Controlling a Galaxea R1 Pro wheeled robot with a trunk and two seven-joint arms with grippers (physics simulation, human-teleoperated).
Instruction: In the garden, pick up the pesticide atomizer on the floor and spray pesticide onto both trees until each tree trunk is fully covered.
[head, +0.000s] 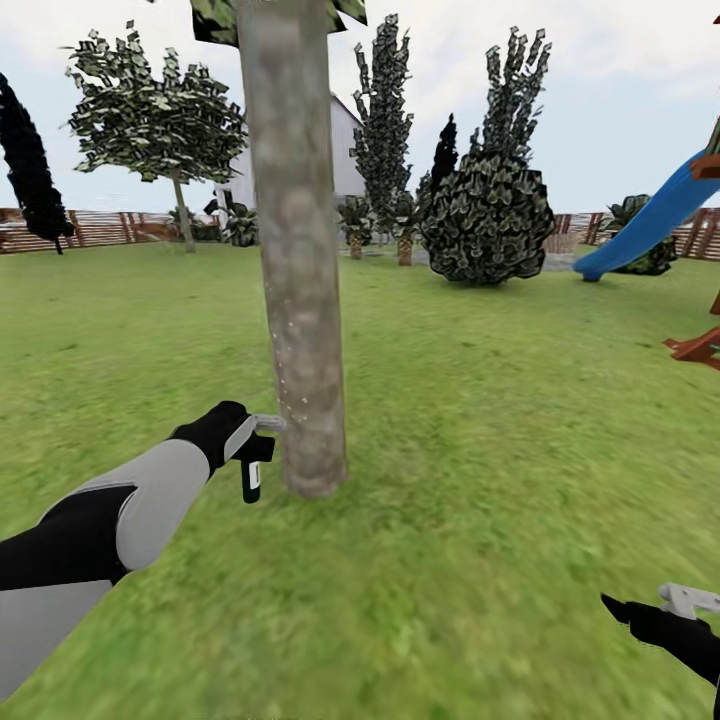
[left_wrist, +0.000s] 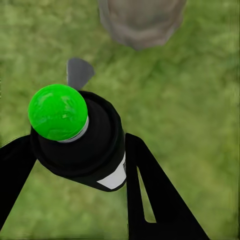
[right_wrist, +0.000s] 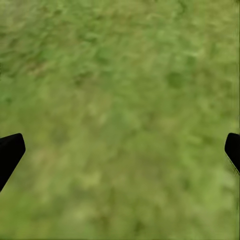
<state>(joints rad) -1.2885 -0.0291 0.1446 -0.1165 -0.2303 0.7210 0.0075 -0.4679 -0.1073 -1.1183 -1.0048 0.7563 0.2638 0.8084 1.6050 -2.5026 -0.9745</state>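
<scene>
The pesticide atomizer (head: 252, 470) was held clamped in the left gripper (head: 243, 440), its white label (left_wrist: 114, 179) bare of legible writing, with the tree trunk (head: 300, 300) just beyond it. The right gripper (right_wrist: 120, 150) was spread wide and empty above the grass floor (right_wrist: 120, 90).

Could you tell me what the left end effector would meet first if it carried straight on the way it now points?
Probably the grass, beside the tree trunk's base; depth is unclear.
</scene>
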